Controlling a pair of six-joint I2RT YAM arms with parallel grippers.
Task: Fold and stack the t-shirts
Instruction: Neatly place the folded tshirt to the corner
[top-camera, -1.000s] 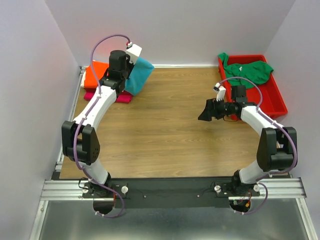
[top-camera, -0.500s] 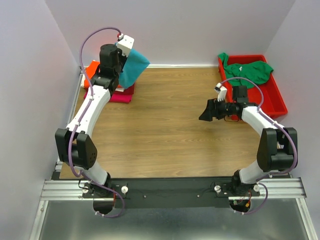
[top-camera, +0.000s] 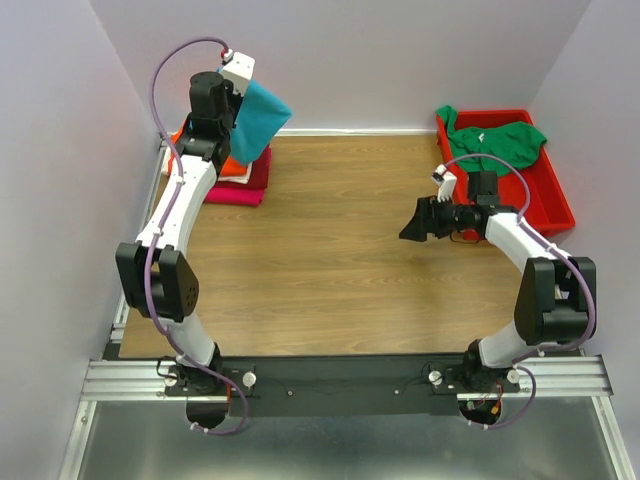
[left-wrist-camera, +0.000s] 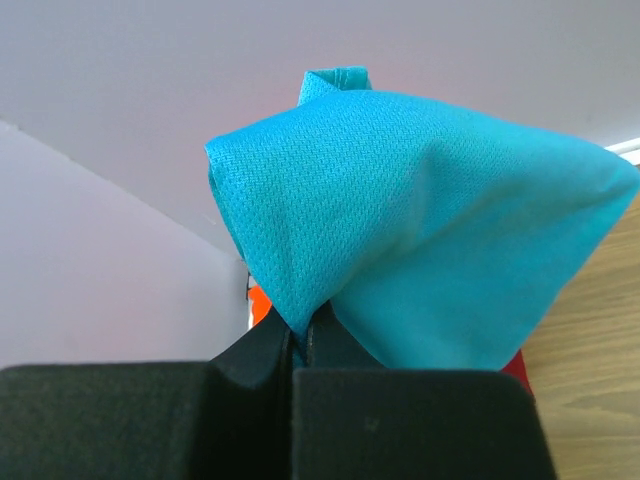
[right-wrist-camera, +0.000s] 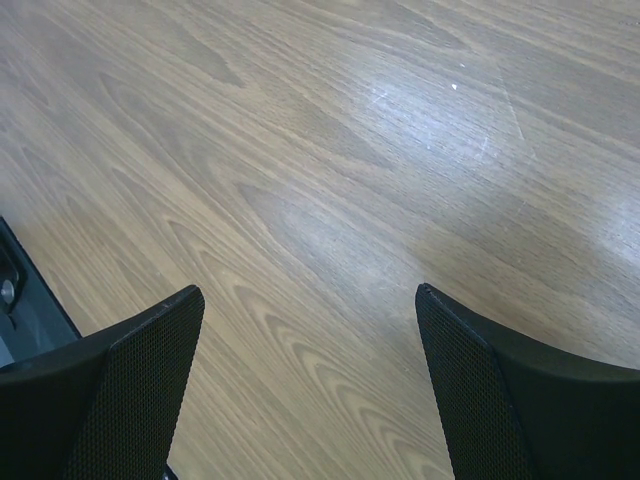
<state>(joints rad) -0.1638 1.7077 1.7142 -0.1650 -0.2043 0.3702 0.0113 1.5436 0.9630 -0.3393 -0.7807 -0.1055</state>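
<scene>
My left tool (left-wrist-camera: 296, 342), clamped tight on the teal t-shirt (left-wrist-camera: 420, 220), holds it in the air above the stack (top-camera: 250, 181) of folded shirts. I should lower it flat, edges matching the stack. It is fine-knit, folded into a smooth packet. My right tool (right-wrist-camera: 308, 300), far right of the stack, gapes empty.

The held t-shirt (top-camera: 258, 118) hung from the left claw (left-wrist-camera: 300, 345) over the stack of folded t-shirts (top-camera: 245, 172) in the worktop's (top-camera: 320, 260) far-left corner. A crumpled t-shirt (top-camera: 505, 140) lay in the bin (top-camera: 556, 202), far right.
</scene>
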